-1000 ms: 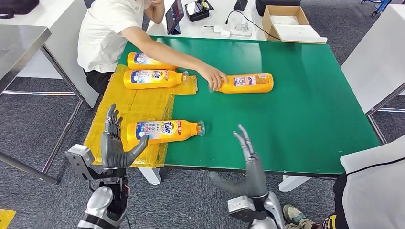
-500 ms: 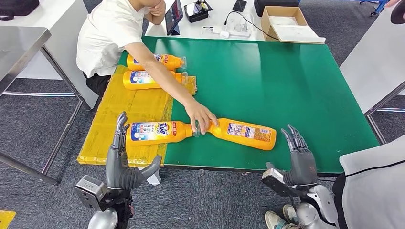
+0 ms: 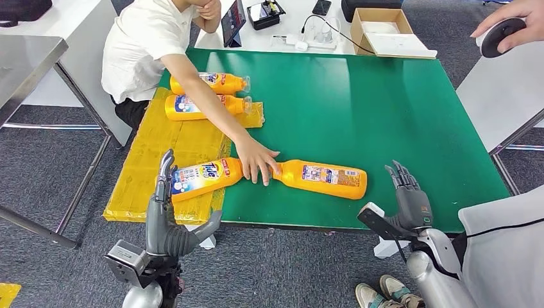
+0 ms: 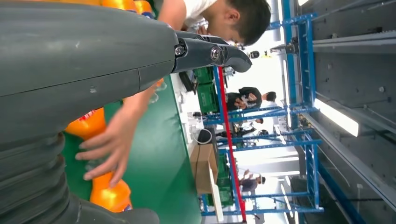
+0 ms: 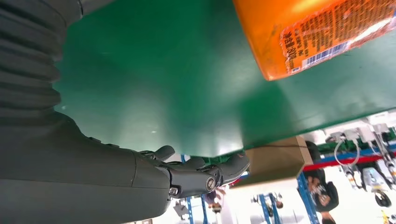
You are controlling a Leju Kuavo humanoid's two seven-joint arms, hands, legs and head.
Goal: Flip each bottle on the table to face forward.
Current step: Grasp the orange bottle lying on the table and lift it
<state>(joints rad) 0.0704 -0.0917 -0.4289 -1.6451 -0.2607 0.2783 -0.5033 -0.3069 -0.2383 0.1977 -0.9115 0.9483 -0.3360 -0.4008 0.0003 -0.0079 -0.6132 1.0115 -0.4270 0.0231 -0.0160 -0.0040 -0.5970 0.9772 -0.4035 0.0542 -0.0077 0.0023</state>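
Green tabletop [image 3: 385, 115] spans the workspace, a yellow mat [image 3: 160, 147] on its left part. Back-label bottle [image 3: 321, 179] lies flat on its side, long axis across the robot's front, its base end just ahead and inward of the right hand [image 3: 407, 199], the nearer one, which is spread and holds nothing. A person's hand [image 3: 256, 163] rests at its neck. Left hand [image 3: 170, 218], also spread and unladen, stands just before the front-label bottle [image 3: 202, 178]. Two more bottles [image 3: 205, 96] lie far ahead. A cardboard box [image 3: 385, 29] beyond holds something pale.
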